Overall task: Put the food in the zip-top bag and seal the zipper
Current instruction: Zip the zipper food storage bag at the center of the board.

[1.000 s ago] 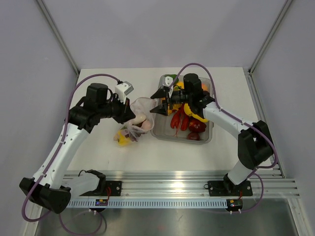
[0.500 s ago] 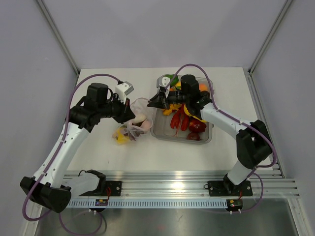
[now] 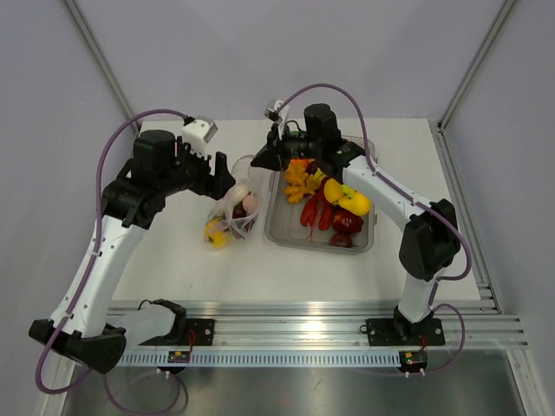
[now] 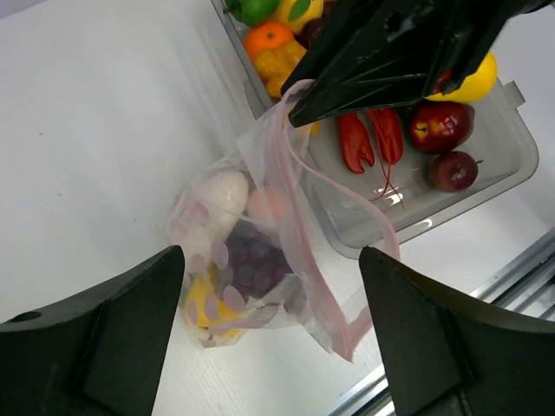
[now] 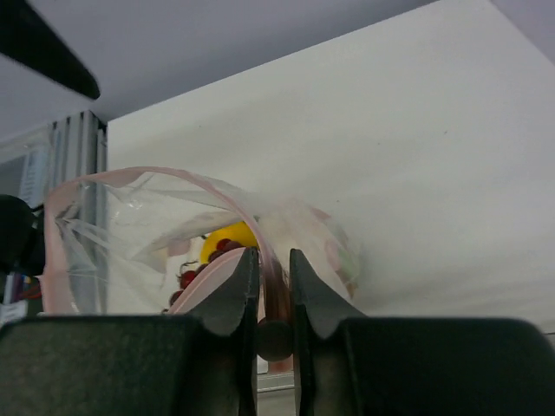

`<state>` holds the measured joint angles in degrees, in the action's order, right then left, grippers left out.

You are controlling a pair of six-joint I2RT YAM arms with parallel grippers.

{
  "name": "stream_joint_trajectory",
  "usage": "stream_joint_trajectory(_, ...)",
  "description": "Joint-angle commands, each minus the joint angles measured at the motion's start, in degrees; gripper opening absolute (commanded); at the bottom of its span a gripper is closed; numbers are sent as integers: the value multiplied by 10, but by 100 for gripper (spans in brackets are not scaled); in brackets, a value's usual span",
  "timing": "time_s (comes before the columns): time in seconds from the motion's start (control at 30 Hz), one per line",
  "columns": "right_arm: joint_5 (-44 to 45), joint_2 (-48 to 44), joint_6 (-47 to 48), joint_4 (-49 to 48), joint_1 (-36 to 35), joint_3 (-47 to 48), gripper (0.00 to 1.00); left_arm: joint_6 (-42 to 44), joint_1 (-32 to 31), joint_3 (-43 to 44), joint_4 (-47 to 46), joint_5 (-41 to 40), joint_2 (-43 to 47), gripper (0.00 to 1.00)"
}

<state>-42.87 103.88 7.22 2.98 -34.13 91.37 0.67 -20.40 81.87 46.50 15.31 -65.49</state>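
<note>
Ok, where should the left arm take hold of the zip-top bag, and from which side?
The free stretch of the zipper, away from where the right gripper pinches it. The food sits low in the zip-top bag, and the film is loose and crinkled, so the strip is likely the only firm edge. The left gripper, jaws open, could close across it from the left.
</note>
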Motion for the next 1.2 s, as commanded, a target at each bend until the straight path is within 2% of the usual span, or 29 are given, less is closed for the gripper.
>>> stream_joint_trajectory(0.0,16,22,-106,93,-4,85,0,-22,-10,21,-12,-15,27,73)
stream_joint_trajectory(0.1,18,44,-148,137,-5,131,0,-40,-67,8,-9,-40,32,60)
stream_joint_trajectory(0.13,18,50,-159,152,-5,140,0,-44,-106,2,-8,-56,31,54)
stream_joint_trajectory(0.2,16,51,-173,156,-4,151,0,-62,-153,-1,-9,-84,30,49)
stream_joint_trajectory(0.3,13,43,-186,149,-3,146,0,-101,-182,-19,-34,-108,32,50)
stream_joint_trajectory(0.33,13,41,-191,144,-4,144,0,-113,-183,-34,-44,-114,27,56)
stream_joint_trajectory(0.4,15,37,-197,136,-4,139,0,-141,-184,-40,-52,-137,10,58)
stream_joint_trajectory(0.43,17,35,-201,135,-4,138,0,-148,-184,-39,-47,-143,-4,66)
stream_joint_trajectory(0.47,18,34,-202,135,-4,137,0,-159,-185,-36,-41,-175,-25,66)
stream_joint_trajectory(0.6,27,24,-203,136,-4,128,0,-222,-185,-64,-75,-218,-49,65)
stream_joint_trajectory(0.73,25,17,-211,130,-3,114,0,-243,-185,-77,-86,-265,-67,65)
stream_joint_trajectory(0.87,21,11,-212,126,-4,103,0,-260,-185,-85,-103,-282,-79,59)
stream_joint_trajectory(0.97,24,7,-211,125,-4,99,0,-261,-185,-80,-101,-296,-86,47)
stream_joint_trajectory(1.0,24,7,-210,127,-4,98,0,-252,-185,-77,-96,-300,-86,38)
stream_joint_trajectory(1.07,24,6,-200,134,-4,99,0,-227,-182,-64,-80,-301,-79,5)
stream_joint_trajectory(1.1,24,7,-194,138,-4,100,10,-216,-170,-60,-75,-290,-75,0)
stream_joint_trajectory(1.13,24,6,-183,145,-4,103,21,-201,-158,-61,-72,-268,-61,0)
stream_joint_trajectory(1.17,22,6,-177,149,-4,105,30,-175,-146,-64,-74,-212,-54,0)
